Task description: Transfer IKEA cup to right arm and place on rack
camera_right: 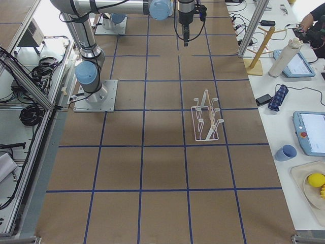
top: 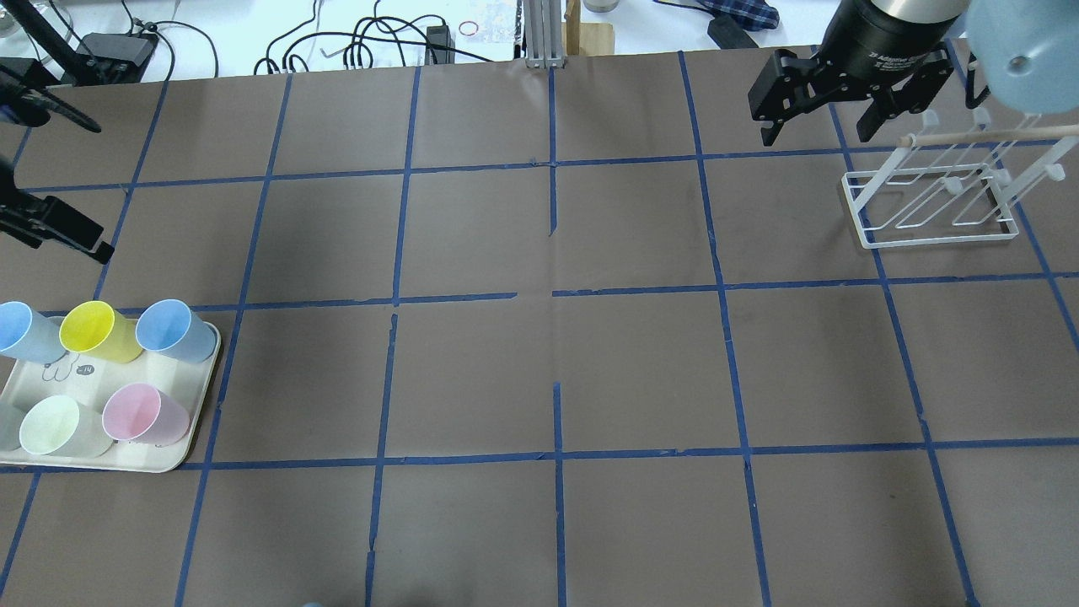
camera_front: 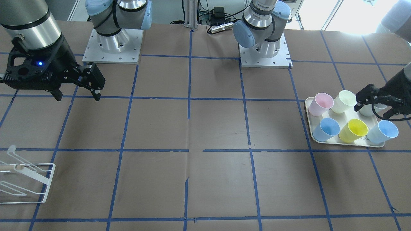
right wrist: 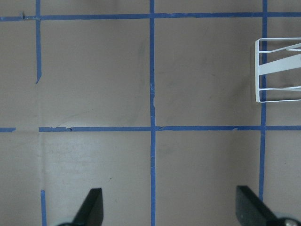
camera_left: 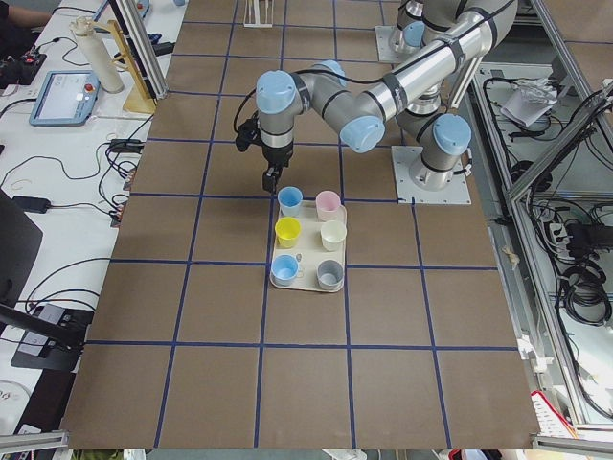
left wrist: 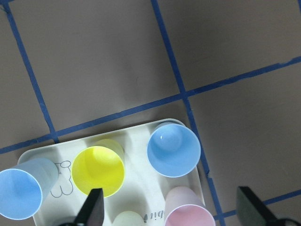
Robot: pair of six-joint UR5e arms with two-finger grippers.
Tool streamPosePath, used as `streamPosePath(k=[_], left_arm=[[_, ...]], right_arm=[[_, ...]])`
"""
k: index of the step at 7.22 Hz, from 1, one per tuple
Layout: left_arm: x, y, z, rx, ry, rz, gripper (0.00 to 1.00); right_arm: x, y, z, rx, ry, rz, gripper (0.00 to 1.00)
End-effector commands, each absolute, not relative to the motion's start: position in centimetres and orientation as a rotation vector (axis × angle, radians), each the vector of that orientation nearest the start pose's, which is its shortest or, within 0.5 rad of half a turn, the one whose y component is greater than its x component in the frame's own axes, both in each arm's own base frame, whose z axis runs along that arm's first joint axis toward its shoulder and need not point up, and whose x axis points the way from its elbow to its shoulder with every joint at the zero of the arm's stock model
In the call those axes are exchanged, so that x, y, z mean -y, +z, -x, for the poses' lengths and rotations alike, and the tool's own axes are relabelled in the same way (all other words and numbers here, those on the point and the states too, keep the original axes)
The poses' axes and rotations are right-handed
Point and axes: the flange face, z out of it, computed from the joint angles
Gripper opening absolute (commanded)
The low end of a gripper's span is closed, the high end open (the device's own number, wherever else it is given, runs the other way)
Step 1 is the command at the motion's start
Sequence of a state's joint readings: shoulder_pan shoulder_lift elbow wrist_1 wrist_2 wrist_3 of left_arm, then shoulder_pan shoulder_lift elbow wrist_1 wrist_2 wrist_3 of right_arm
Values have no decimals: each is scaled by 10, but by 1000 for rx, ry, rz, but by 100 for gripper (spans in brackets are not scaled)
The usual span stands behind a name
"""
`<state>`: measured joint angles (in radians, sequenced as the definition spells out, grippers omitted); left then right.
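Note:
The IKEA cup (camera_front: 383,131) is pale sky-blue and stands upright at the outer front corner of a cream tray (camera_front: 310,118). It also shows in the overhead view (top: 21,330) and the left wrist view (left wrist: 21,194). My left gripper (camera_front: 372,110) is open and empty, hovering above the tray's front edge, apart from the cup. In the left wrist view (left wrist: 171,209) its jaws stand wide over the cups. My right gripper (top: 818,133) is open and empty, held above the table beside the white wire rack (top: 927,202).
The tray (top: 169,459) also holds a deeper blue cup (top: 173,330), a yellow cup (top: 97,330), a pink cup (top: 143,413), a pale green cup (top: 55,426) and a grey cup (camera_left: 329,275). Brown paper with blue tape lines covers the table between tray and rack.

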<state>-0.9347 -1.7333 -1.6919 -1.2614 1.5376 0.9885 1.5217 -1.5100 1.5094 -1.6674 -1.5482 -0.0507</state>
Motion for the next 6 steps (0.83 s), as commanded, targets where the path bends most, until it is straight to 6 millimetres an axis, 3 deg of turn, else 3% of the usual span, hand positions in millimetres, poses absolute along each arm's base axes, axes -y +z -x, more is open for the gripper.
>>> streamPosePath(k=[1,2,4,5,6], left_arm=[[544,333,-257,-3015,-107,-700,100],[542,317,-275,-3040,-85,-677,100],[546,294,-285,-3057,-48,-721,100],[549,302,-291,-3018,-57,-805,100],[544,315,-325,-2984,-58,-831,100]], right_arm=[[533,498,-110,-3120,-155,4,100],[533,497,-109,-3121,-152,4,100],[533,497,-109,-3121,-152,6,100],[533,497,-109,-3121,-150,6,100],[533,496,-109,-3121,-150,11,100]])
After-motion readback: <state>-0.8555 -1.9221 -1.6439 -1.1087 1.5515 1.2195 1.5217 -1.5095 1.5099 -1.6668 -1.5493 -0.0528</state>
